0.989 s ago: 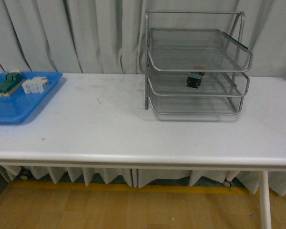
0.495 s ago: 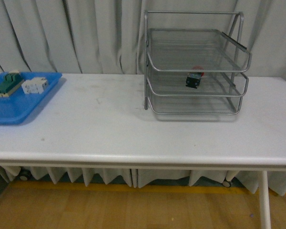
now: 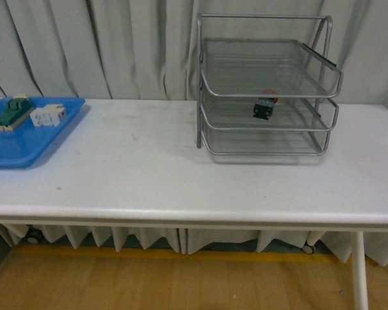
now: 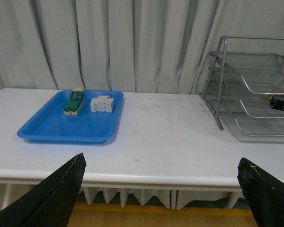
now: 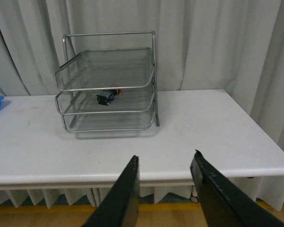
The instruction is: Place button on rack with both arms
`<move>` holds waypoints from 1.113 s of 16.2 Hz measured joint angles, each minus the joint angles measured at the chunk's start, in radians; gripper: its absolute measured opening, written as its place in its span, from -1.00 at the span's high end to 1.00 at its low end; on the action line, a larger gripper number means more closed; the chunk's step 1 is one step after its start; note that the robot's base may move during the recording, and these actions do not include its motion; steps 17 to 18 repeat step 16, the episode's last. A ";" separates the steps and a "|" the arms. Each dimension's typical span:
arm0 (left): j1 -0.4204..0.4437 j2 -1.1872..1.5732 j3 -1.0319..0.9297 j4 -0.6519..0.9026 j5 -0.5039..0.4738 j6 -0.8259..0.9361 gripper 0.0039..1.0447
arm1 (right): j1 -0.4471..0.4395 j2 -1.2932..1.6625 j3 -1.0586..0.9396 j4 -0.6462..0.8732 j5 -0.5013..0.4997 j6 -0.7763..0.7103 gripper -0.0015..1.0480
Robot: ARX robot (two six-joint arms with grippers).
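The button (image 3: pixel 264 106) lies on the middle tier of the silver wire rack (image 3: pixel 265 84), its red cap toward the curtain; the left wrist view also shows the button (image 4: pixel 278 100) in the rack (image 4: pixel 255 90), and the right wrist view shows the button (image 5: pixel 107 96) in the rack (image 5: pixel 109 87). No arm appears in the front view. My left gripper (image 4: pixel 161 163) is open wide, well back from the table's front edge. Also open and empty, my right gripper (image 5: pixel 165 158) hangs in front of the table, far from the rack.
A blue tray (image 3: pixel 19 145) at the table's left end holds a green-topped block (image 3: pixel 11 113) and a white block (image 3: pixel 48 115). The white table (image 3: pixel 181 174) stands before a grey curtain. Wooden floor shows below the front edge.
The front view shifted slightly and came back; the button, rack and tray contents stay where they were.
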 joint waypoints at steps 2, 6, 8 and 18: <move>0.000 0.000 0.000 0.000 0.000 0.000 -0.88 | 0.000 0.000 0.000 0.000 0.000 0.000 -0.07; 0.000 0.000 0.000 0.000 0.000 0.000 -0.88 | 0.000 0.000 0.000 0.000 0.000 0.000 -0.90; 0.000 0.000 0.000 0.000 0.000 0.000 -0.88 | 0.000 0.000 0.000 0.000 0.000 0.000 -0.87; 0.000 0.000 0.000 0.000 0.000 0.000 -0.88 | 0.000 0.000 0.000 0.000 0.000 0.000 -0.87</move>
